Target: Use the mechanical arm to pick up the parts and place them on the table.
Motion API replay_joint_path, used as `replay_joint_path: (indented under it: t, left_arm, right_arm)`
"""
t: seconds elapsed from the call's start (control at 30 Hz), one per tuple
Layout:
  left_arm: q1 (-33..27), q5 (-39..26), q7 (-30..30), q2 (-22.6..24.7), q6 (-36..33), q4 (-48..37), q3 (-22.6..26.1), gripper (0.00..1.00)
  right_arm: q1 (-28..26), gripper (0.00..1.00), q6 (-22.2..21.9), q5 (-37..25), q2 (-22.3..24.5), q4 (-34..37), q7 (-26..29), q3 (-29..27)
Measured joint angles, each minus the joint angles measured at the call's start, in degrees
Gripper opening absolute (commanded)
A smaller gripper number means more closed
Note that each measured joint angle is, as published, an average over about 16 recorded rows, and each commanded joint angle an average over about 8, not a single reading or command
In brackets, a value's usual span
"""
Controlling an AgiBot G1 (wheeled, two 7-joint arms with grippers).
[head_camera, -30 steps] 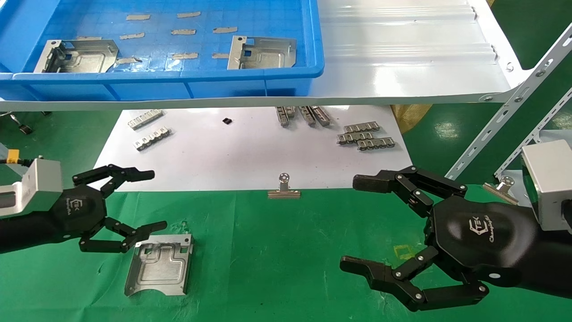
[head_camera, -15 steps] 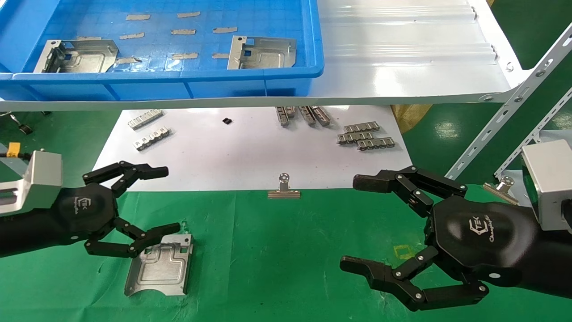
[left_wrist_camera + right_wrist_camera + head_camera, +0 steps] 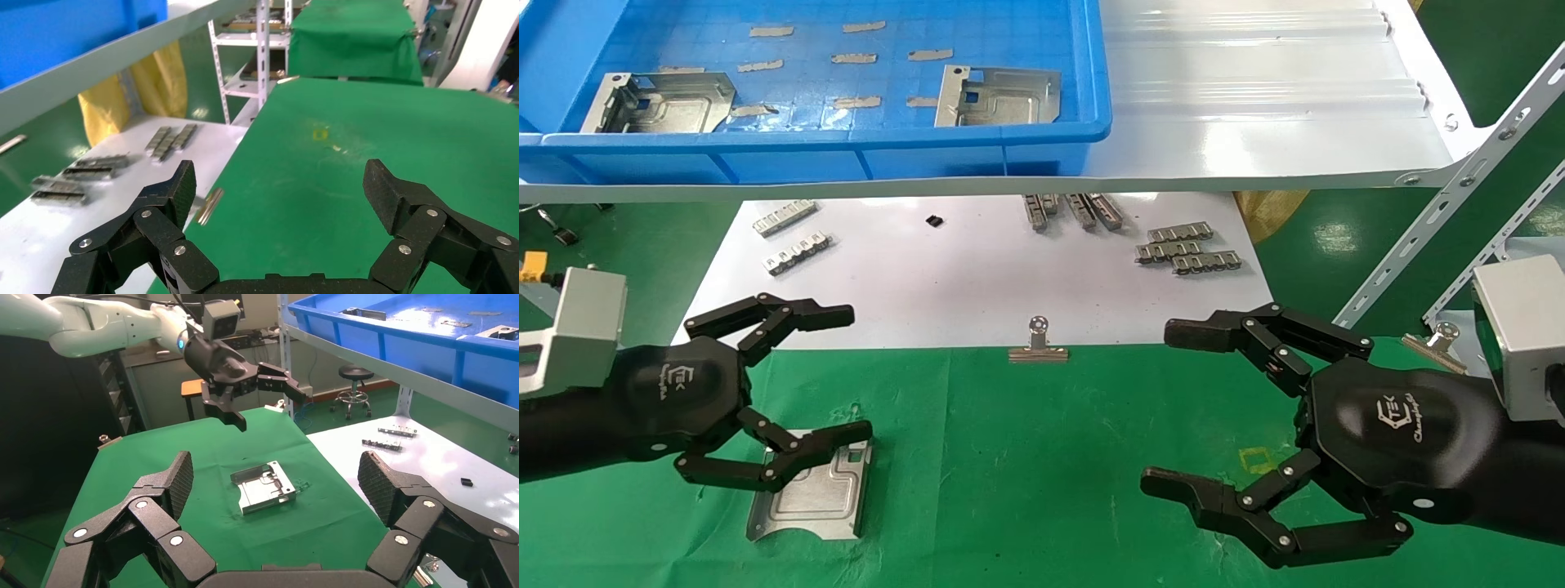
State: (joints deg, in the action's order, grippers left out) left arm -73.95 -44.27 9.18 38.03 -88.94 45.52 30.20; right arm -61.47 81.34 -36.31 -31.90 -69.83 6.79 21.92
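Silver part [image 3: 809, 490] lying released on the green table [image 3: 1042, 457]; left gripper [image 3: 834, 371], jaws wide, is rising away; right gripper [image 3: 1173, 408] idling open.

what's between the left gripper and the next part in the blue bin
The shelf edge and the bin's front wall. The left gripper hangs open above the plate on the green table; both stand before the bin parts.

Shiny ribbed sheet-metal part [image 3: 809, 490] – wrinkled matt green cloth table [image 3: 1026, 457] – glossy blue plastic bin [image 3: 846, 139]
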Motion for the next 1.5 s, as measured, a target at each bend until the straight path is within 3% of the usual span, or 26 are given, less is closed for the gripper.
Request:
replay_joint_path:
  t: [0.97, 1.5]
  left_arm:
    - [11.4, 2.2, -18.2, -2.8, 3.0, 25.8, -13.0, 1.0]
    - [12.8, 2.6, -20.3, -3.2, 3.4, 29.0, -14.7, 1.0]
  right_arm:
    - [0.0, 1.0, 0.0, 0.0, 0.0, 0.0, 0.0, 0.0]
    - [0.0, 1.0, 0.0, 0.0, 0.0, 0.0, 0.0, 0.0]
